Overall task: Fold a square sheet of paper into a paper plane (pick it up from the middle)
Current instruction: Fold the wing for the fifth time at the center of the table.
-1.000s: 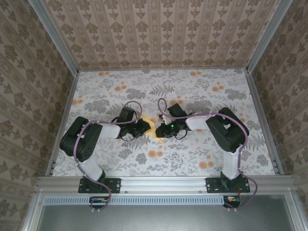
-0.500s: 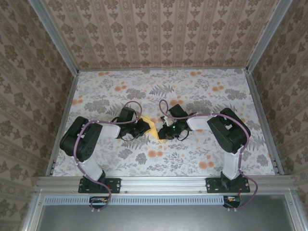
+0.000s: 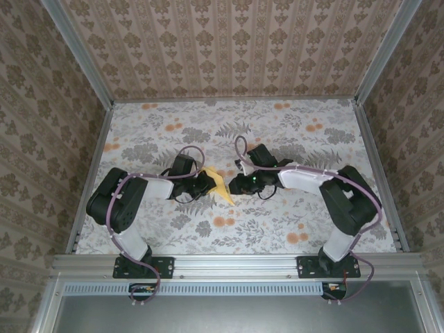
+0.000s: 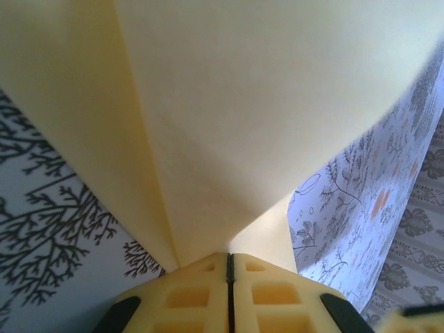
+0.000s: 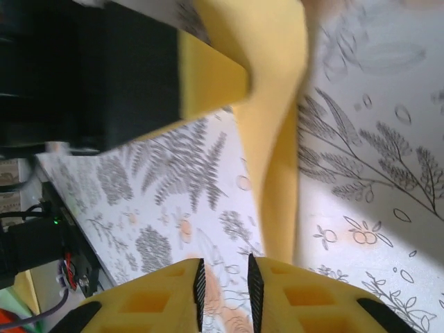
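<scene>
The square sheet of paper (image 3: 221,187) is plain yellow-orange and folded into a narrow pointed shape, close to a paper plane, held just above the table's middle. My left gripper (image 3: 207,182) is shut on its left end. In the left wrist view the creased paper (image 4: 250,118) fans out from the pressed-together fingertips of the left gripper (image 4: 229,258). My right gripper (image 3: 234,186) sits just right of the paper's tip. In the right wrist view the right gripper (image 5: 223,277) has its jaws slightly apart with nothing between them, and the paper strip (image 5: 277,159) runs past its right finger.
The grey floral tablecloth (image 3: 277,132) covers the table, with patterned walls on three sides and metal rails (image 3: 236,263) along the near edge. The left gripper's finger (image 5: 208,87) shows at the top of the right wrist view. Both arms meet near the middle.
The right gripper's jaws have parted and it has drawn slightly right, off the paper. Its elbow has swung out to the right. The left gripper still holds the paper.
</scene>
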{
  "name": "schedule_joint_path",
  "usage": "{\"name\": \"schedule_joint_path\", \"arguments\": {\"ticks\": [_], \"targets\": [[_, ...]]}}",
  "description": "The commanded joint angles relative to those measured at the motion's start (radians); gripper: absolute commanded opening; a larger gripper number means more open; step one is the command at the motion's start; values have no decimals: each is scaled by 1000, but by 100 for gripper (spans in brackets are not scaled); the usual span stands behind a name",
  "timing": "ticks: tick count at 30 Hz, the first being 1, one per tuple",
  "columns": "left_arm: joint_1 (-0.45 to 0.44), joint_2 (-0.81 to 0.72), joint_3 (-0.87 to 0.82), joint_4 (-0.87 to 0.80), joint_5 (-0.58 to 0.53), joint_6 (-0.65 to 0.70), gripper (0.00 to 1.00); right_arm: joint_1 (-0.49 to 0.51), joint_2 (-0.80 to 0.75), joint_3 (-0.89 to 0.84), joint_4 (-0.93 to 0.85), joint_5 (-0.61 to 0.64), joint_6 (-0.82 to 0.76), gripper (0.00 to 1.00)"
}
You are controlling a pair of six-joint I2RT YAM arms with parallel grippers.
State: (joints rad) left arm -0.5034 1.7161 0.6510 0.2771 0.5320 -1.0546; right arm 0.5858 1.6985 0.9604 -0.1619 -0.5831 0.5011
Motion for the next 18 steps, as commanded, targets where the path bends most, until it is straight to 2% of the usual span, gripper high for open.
{"name": "schedule_joint_path", "arguments": {"ticks": [1,7,18], "targets": [[8,37,-2,-99,-56,10,8,34,-29,10,-38,65,10,22],[8,36,-4,-103,-58,8,8,71,71,71,4,34,59,8],[8,35,-2,-112,-60,13,8,85,222,183,-47,59,71,6]]}}
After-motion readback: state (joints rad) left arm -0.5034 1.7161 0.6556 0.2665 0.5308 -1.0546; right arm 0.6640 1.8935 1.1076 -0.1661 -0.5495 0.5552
